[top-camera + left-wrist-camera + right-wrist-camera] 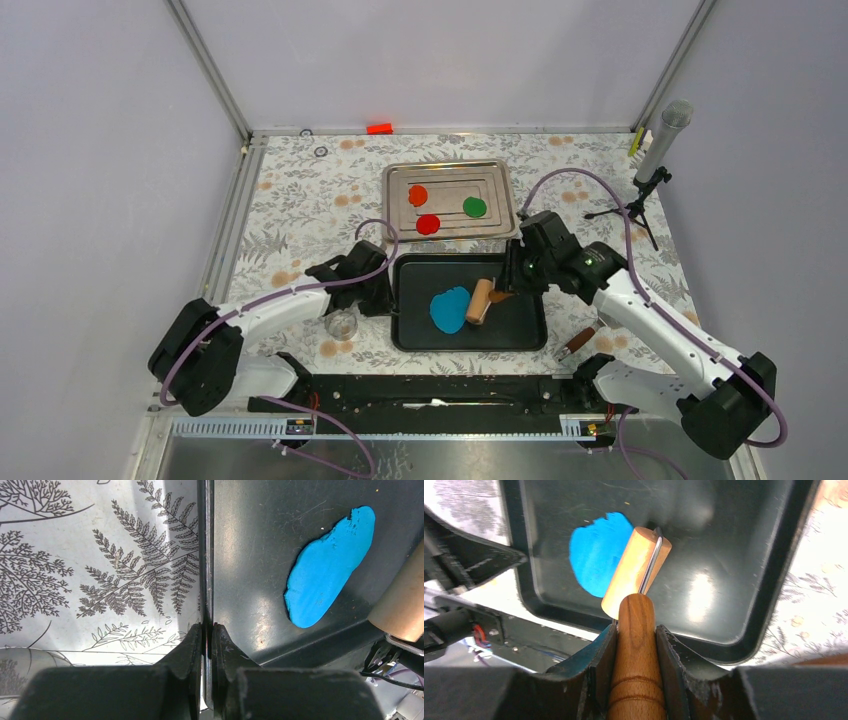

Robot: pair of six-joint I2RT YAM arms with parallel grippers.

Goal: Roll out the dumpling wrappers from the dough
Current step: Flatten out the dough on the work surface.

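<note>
The roller [636,565] hides one edge of the dough [594,552], so you cannot see how far the blue goes under it. In the left wrist view the roller is cut off at the side and only a pale bit shows. From the top, the tips of the left tool [207,632] are too dark and small to make out. Up close, they are pinched shut on the thin rim of the black tray [520,335], on its left side. The right tool [636,635] is clamped on the roller's brown wood handle, and the far end of the handle runs out of the picture. The dough is bright blue and pressed flat. It is not quite round. It is a roundish blob with a smooth side and a rough, cracked bit at one end. It lies on the floor of the black tray, a little left of the middle, right beside the roller. Three wrappers, red [428,224], orange [418,195] and green [474,207], are small flat circles. They sit apart from each other in the silver tray [500,172], just behind the black tray on the leafy tabletop [300,220].
</note>
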